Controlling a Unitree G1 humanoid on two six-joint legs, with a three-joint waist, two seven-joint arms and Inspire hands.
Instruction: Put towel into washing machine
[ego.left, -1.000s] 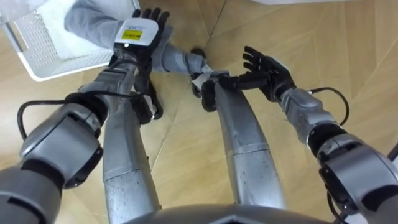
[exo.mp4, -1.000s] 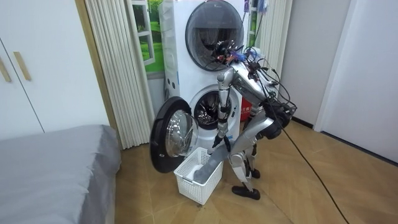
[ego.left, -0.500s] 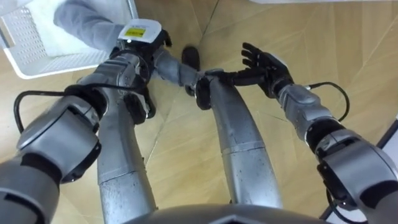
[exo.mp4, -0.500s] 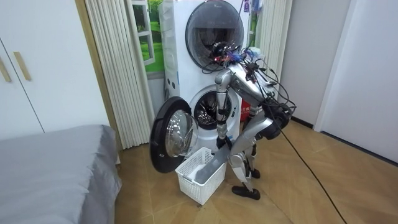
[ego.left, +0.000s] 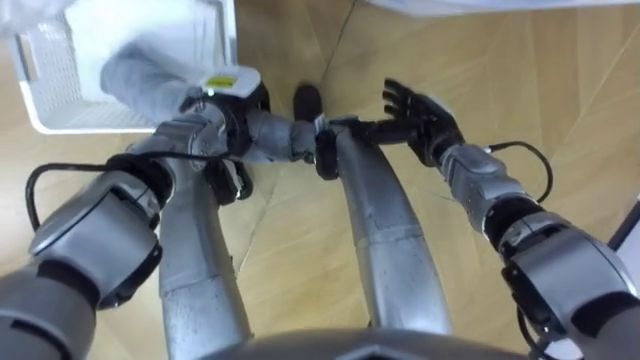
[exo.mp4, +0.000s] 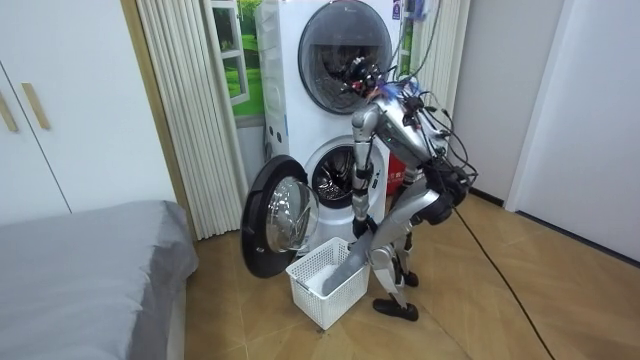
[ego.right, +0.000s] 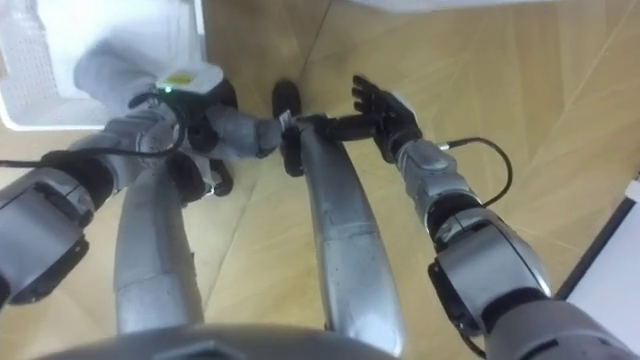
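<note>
Toward the far left, our left hand (ego.left: 225, 98) has drawn back from the basket (ego.left: 60, 112), fingers curled round the grey towel (ego.left: 140, 75), which still trails out of it: we judge the grip still closing. Our right hand (ego.left: 420, 115) hangs spread, empty. The washer's open door (exo.mp4: 272, 215) stands just beside the basket.

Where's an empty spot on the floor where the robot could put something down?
The wooden floor past the open right hand is bare, the widest free patch. A narrower strip lies on the near side of the white basket. The middle is crowded: the left hand grips the grey towel, which trails out of the basket.
</note>
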